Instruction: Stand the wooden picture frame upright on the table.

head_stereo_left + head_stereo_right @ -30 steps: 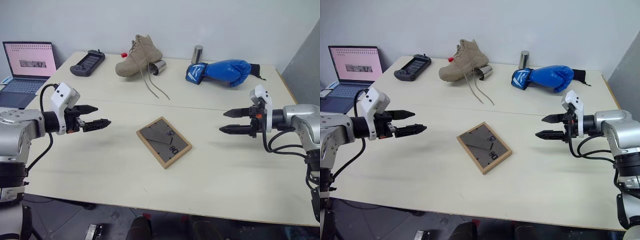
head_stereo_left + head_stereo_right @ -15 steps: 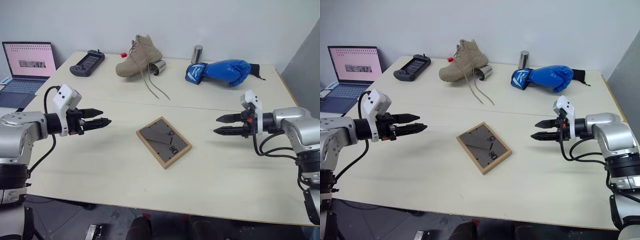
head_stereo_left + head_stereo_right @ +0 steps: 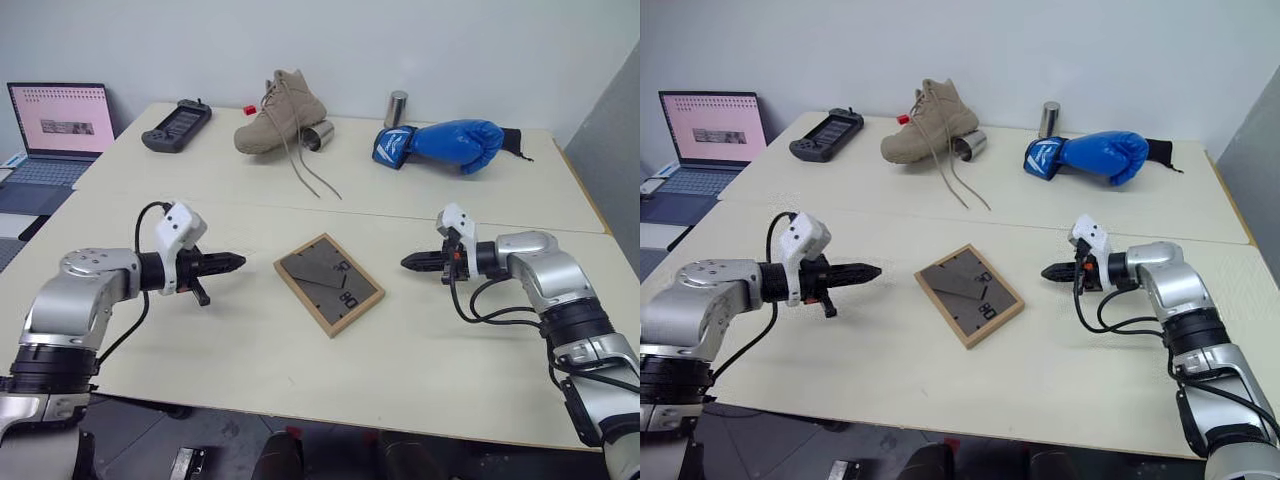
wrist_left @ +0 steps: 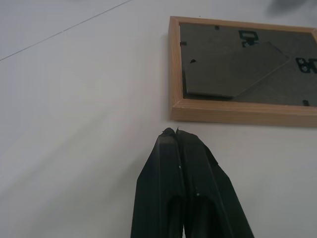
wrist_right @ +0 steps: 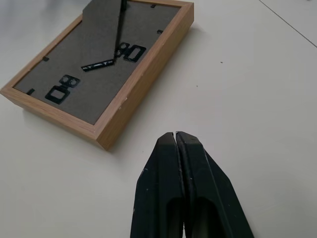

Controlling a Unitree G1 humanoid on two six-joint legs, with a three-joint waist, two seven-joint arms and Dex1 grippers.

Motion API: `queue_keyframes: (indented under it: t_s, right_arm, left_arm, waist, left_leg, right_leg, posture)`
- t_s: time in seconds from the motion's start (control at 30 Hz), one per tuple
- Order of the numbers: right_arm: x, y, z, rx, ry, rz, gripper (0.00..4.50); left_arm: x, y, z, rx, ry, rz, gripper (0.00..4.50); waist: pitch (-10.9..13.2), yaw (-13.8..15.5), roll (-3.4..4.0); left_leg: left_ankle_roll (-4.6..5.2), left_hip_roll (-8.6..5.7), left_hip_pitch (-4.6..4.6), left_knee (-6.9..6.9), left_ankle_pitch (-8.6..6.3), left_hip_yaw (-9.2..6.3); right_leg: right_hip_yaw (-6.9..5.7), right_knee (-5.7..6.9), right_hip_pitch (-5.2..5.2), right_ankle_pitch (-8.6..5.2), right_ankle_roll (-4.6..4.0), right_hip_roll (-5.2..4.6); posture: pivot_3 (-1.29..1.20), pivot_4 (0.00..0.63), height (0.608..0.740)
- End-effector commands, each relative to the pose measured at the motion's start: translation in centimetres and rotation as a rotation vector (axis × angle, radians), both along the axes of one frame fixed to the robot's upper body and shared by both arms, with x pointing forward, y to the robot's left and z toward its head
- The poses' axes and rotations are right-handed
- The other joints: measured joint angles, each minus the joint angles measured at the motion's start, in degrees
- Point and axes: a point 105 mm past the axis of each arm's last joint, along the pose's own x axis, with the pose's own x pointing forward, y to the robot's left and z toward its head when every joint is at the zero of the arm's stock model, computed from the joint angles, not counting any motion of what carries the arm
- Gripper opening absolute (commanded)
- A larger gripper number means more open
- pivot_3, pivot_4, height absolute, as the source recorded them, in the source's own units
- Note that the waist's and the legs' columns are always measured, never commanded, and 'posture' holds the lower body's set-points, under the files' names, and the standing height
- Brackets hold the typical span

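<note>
Both arms are silver-grey metal shells with black joints. A white boxy camera module sits behind each gripper's fingers. Left gripper [image 3: 236, 262] and right gripper [image 3: 408, 263] — tapered matte-black fingers. Black cables loop off both wrists — small orange-red detail behind the right fingers.

no legible txt, laptop screen [image 3: 58, 118] blurred
</note>
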Motion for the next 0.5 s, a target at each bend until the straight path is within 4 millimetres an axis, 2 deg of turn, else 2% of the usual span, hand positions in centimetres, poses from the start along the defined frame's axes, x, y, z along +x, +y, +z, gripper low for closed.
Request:
queue_keyframes:
  t_s: [0.03,0.17,0.27,0.4,0.5]
  right_arm:
    - [0.4,0.5,0.5,-0.02,-0.065,0.011,0.0]
    - [0.1,1.0,-0.2,-0.034,-0.065,0.032,0.0]
    - [-0.2,1.3,-0.6,-0.053,-0.071,0.045,0.0]
    - [-1.0,1.7,-1.8,-0.102,-0.079,0.094,0.0]
    - [-2.5,2.3,-2.5,-0.132,-0.06,0.179,0.0]
  left_arm:
    - [0.4,-1.2,-0.6,0.027,-0.032,-0.038,0.02]
    - [0.8,-2.7,-2.5,0.048,0.006,-0.068,0.02]
    - [1.0,-3.0,-4.2,0.115,0.025,-0.084,0.02]
    - [2.1,-4.0,-4.8,0.101,0.02,-0.085,0.02]
    - [2.8,-5.0,-5.0,0.097,0.01,-0.102,0.02]
  waist:
    - [0.0,0.0,0.0]
    - [0.0,0.0,0.0]
    - [0.0,0.0,0.0]
    - [0.0,0.0,0.02]
    - [0.0,0.1,0.01]
  left_leg:
    - [0.0,0.0,0.0,0.0,0.0,0.0]
    - [0.0,0.01,0.0,0.0,0.0,0.0]
    - [0.0,-0.01,0.01,0.0,0.0,-0.01]
    - [0.0,-0.01,0.01,0.02,0.0,-0.03]
    - [0.02,-0.05,0.02,0.05,0.01,-0.06]
  right_leg:
    - [0.0,0.0,0.0,0.0,0.0,0.0]
    - [-0.01,0.01,0.0,0.0,0.0,0.0]
    - [0.0,0.03,0.0,0.0,0.0,0.01]
    - [-0.02,0.04,0.01,0.0,0.0,0.0]
    - [-0.03,0.05,0.07,0.0,0.0,0.0]
  posture:
    - [0.0,0.15,0.74]
    - [0.0,0.15,0.74]
    - [0.0,0.15,0.74]
    - [0.0,0.15,0.74]
    - [0.0,0.15,0.74]
